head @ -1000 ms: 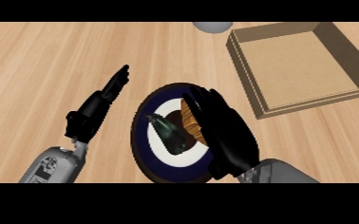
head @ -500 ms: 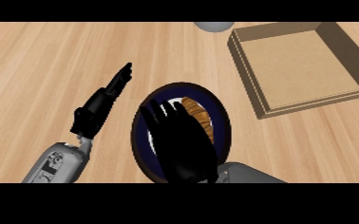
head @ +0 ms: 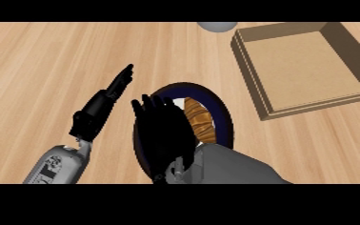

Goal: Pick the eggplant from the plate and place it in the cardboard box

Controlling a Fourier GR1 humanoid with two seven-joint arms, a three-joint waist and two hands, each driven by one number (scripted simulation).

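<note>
Over the plate (head: 224, 116), right hand (head: 163, 131); no legible writing.

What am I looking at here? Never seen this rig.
It is one view from a humanoid robot's head, looking steeply down at a wooden counter. Two grey forearms with black hands enter from below. The left hand rests open beside a dark-rimmed plate. The right hand lies over the plate, hiding most of it; a brown item shows beside it, and whether the fingers hold anything cannot be seen. An open cardboard box sits upper right, with a grey object at the top edge.
</note>
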